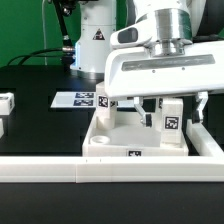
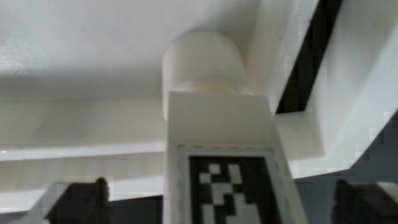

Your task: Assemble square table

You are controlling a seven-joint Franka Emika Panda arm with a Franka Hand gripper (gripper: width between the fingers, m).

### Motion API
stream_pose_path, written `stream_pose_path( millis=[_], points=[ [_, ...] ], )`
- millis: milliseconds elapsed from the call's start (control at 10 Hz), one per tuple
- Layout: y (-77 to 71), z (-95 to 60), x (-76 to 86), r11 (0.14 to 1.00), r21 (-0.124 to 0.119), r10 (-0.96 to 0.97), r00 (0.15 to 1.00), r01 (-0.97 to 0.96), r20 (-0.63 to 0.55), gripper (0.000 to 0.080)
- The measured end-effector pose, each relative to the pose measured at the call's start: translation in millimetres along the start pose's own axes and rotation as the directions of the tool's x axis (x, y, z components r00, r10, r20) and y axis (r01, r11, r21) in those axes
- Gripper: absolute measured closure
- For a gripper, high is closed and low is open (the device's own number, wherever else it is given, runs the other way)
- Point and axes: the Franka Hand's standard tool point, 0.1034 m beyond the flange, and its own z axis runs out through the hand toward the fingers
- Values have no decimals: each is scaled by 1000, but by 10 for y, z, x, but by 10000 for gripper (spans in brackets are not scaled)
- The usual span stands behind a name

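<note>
The slab (image 1: pixel 115 140) of the square table lay flat on the black work surface (image 1: pixel 40 125), toward the exterior view's right, with its near edge against the long white border rail (image 1: pixel 50 170). It looked like rigid moulded plastic, broad and light for its size, and smooth enough to slide if pushed. The raised rim offered the only real purchase, and the rail seemed the thing to brace it against. Behind it, toward the exterior view's left, lay the marker board (image 1: pixel 80 100), which is no part of the furniture. Three legs (image 1: pixel 172 118) stood upright on the slab, one directly under the arm. In the wrist view its rounded end met the slab's white surface, though whether it was fully seated in a socket could not be told. The leg looked stiff, light and slick-sided, a tagged block best taken across its two flat faces, low enough not to tip it. Two small white blocks (image 1: pixel 5 101), probably further legs, sat near the exterior view's left edge, well apart from the slab. The gripper (image 1: pixel 171 106) hung over one standing leg with its jaws spread wide. The dark fingers (image 2: pixel 80 200) flanked the leg on both sides with clear gaps, gripping nothing.
</note>
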Motion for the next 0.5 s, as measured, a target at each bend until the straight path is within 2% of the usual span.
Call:
stream_pose_path(
  millis=[300,500],
  points=[
    [4,-2,1,1000,0,1,1000,-1,1,151],
    [34,-138,120,1000,6,14,1000,-14,18,150]
  ],
)
